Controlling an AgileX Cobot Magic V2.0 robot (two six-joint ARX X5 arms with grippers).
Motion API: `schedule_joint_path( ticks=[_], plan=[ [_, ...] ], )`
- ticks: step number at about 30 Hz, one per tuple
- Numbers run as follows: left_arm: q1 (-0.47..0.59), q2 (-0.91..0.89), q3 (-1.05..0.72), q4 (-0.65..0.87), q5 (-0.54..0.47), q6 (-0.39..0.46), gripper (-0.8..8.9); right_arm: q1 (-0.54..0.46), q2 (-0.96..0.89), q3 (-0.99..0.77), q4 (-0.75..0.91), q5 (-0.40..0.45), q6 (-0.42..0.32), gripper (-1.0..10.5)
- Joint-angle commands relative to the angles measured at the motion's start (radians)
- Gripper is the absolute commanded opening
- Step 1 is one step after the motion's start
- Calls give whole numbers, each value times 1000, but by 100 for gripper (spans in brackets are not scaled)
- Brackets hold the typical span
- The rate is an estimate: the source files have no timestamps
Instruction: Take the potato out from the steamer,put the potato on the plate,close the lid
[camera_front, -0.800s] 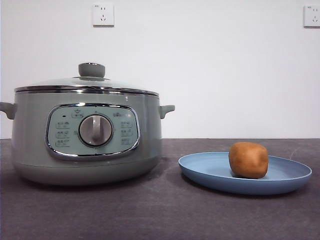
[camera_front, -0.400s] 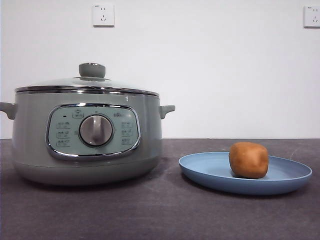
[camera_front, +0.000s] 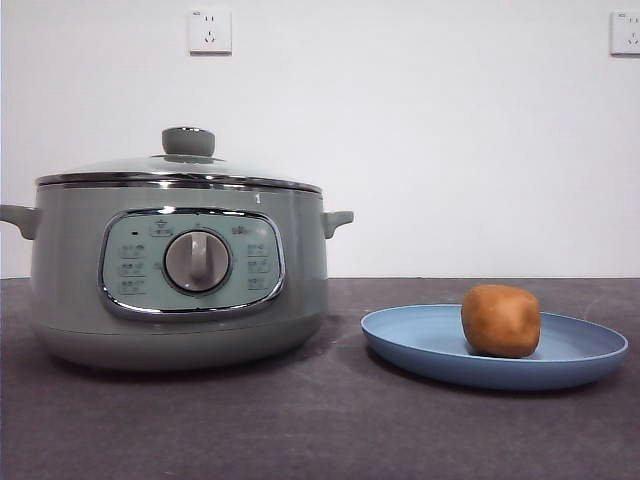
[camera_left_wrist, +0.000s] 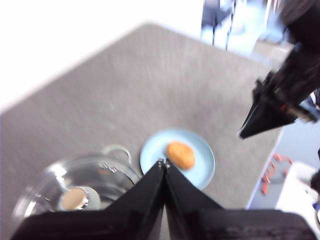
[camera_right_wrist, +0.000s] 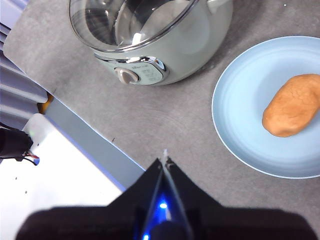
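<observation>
Dark grey tabletop bears the orange-brown potato (camera_front: 501, 320) resting on the shallow light-blue plate (camera_front: 420, 340), glass lid (camera_front: 180, 166) seated on the sage-green steamer (camera_front: 60, 280), so left gripper (camera_left_wrist: 163, 162) and right gripper (camera_right_wrist: 164, 161) hover overhead, jaws together.

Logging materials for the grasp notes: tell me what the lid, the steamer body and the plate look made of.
Lid: clear glass, since the pot's inside shows through, with a chrome rim and a matte pale-green knob.
Steamer: smooth sage-green shell, likely painted metal or plastic; mirror-bright chrome trim around the panel.
Plate: matte light blue, without sharp glints, probably plastic.
</observation>
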Motion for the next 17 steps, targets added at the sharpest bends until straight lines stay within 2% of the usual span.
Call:
schedule_joint_path(
  ticks=[1, 3, 7, 13, 17],
  plan=[
    [46, -87, -109, 37, 0, 8, -4, 2, 0, 1, 6, 2, -6, 1],
    [90, -171, -223, 102, 5, 7, -4, 2, 0, 1, 6, 2, -6, 1],
    [178, -370, -559, 328, 20, -43, -3, 2, 0, 1, 6, 2, -6, 1],
    [263, -640, -1059, 721, 16, -181, -3, 2, 0, 1, 6, 2, -6, 1],
    [291, -774, -1326, 933, -47, -267, -4, 2, 0, 1, 6, 2, -6, 1]
  ],
)
